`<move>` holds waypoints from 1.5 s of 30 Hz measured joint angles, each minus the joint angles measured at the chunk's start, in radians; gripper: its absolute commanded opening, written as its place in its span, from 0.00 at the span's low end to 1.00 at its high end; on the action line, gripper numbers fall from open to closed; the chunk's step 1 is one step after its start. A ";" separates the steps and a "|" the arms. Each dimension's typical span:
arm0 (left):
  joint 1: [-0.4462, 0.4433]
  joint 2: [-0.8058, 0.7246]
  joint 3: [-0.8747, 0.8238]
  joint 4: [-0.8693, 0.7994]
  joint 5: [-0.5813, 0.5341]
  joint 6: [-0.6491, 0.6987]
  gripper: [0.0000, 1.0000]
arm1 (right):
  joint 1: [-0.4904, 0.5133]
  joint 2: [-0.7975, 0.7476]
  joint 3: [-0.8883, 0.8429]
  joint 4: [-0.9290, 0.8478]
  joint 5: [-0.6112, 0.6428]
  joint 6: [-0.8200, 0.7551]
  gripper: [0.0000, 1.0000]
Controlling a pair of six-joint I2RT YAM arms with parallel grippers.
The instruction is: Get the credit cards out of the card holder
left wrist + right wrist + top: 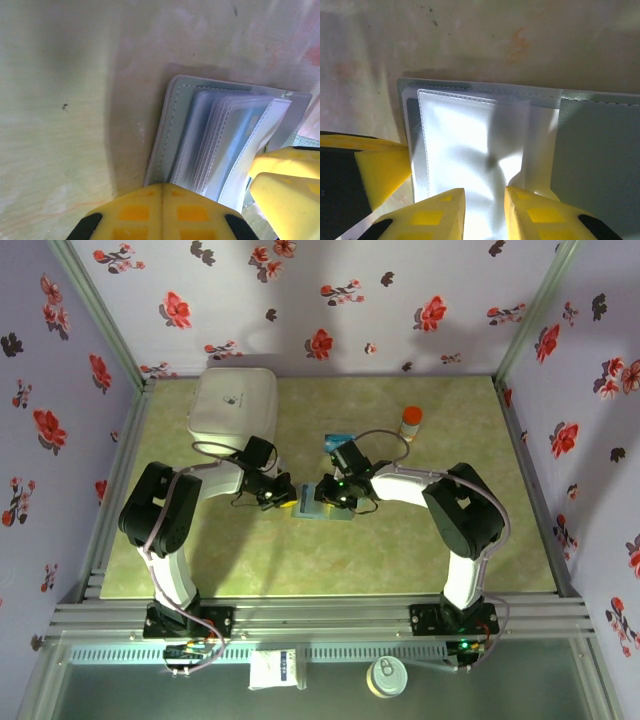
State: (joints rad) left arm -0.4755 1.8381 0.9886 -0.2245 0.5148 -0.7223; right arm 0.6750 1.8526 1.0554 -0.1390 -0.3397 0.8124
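Observation:
The grey-blue card holder (312,512) lies open on the table between both grippers. Its grey cover (172,115) and a fan of clear sleeves (225,140) show in the left wrist view. My left gripper (162,187) is shut, its tips on the holder's near edge. My right gripper (485,195) hangs over the top clear sleeve (465,140), jaws a little apart with the sleeve lying under the gap. The other grey panel (595,150) lies to its right. A blue-teal credit card (338,440) lies on the table just behind the right gripper (325,492).
A big white rounded box (233,405) stands at the back left. A small orange-capped bottle (410,422) stands at the back, right of centre. Flowered walls close in the table (450,560) on three sides.

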 measured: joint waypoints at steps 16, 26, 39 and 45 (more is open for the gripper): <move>-0.006 -0.058 0.036 -0.068 -0.035 -0.011 0.09 | -0.013 -0.006 -0.023 0.003 0.000 0.000 0.25; -0.051 -0.070 0.092 -0.044 -0.001 -0.054 0.21 | -0.013 -0.007 -0.029 0.008 0.000 0.000 0.25; -0.077 -0.003 0.103 -0.033 0.008 -0.065 0.23 | -0.013 -0.009 -0.030 0.008 0.000 0.000 0.25; -0.085 0.008 0.103 -0.019 0.010 -0.076 0.22 | -0.013 -0.021 -0.043 0.008 0.000 0.000 0.25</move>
State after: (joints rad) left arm -0.5610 1.8465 1.0912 -0.2440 0.5251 -0.7986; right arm 0.6624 1.8317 1.0122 -0.1310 -0.3401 0.8127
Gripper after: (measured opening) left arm 0.228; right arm 0.254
